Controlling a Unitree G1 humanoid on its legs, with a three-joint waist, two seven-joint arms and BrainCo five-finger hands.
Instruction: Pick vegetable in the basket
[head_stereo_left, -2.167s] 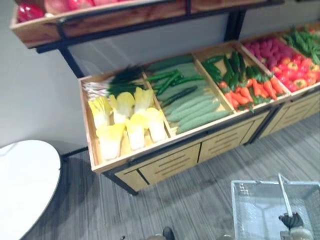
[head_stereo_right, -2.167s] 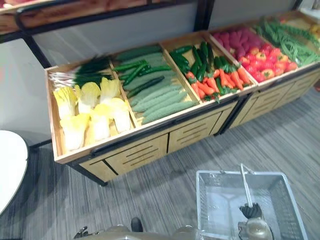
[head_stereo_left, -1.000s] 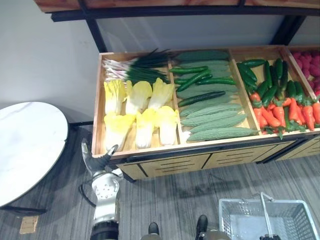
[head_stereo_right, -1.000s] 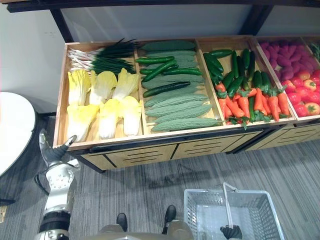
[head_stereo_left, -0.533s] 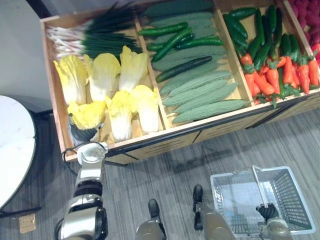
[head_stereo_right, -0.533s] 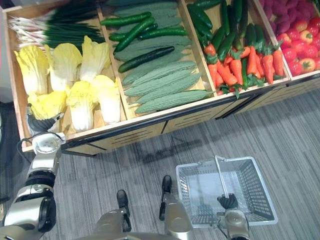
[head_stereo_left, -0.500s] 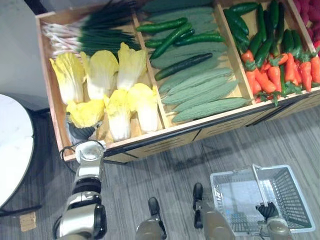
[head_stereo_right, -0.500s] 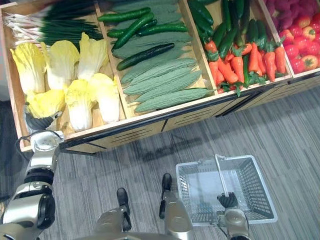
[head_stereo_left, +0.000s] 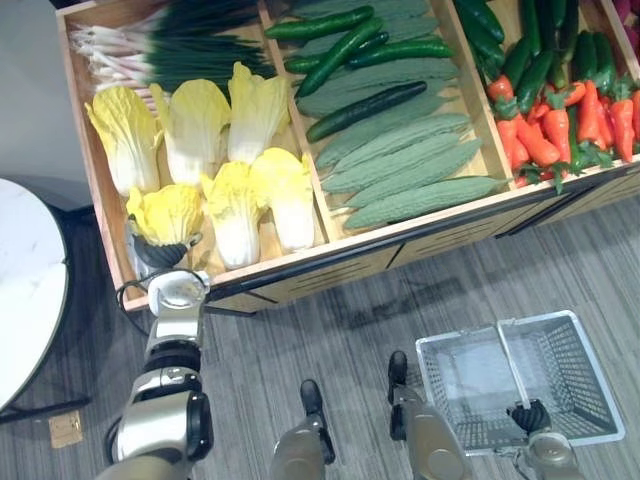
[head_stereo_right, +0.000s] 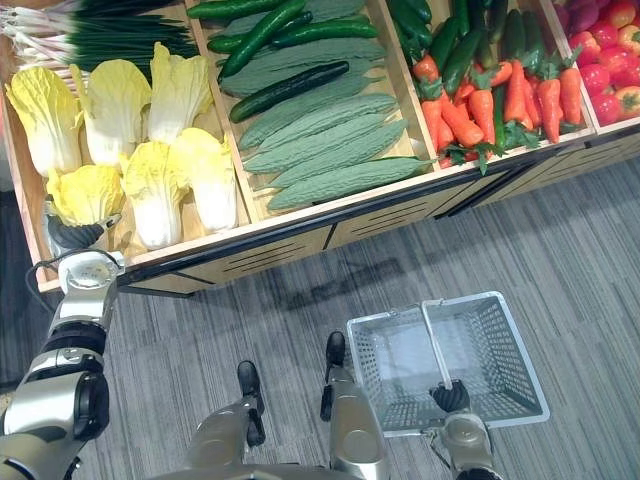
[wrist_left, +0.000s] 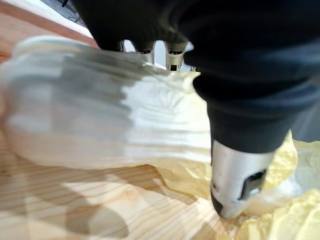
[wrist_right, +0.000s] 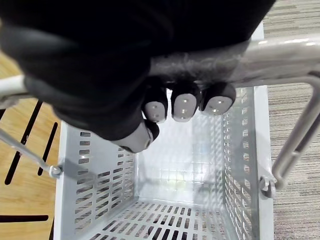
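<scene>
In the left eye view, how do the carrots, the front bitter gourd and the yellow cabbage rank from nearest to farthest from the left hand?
1. Yellow cabbage, front left corner, right at the left hand.
2. Front bitter gourd, middle compartment.
3. Carrots, right compartment.

cabbages L bin, gourds R, basket hanging from R hand

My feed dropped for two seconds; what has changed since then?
The left hand rose from below the stand edge into its left compartment and is open at the near cabbage. The right hand still grips the handle of the basket, which stays empty.
</scene>
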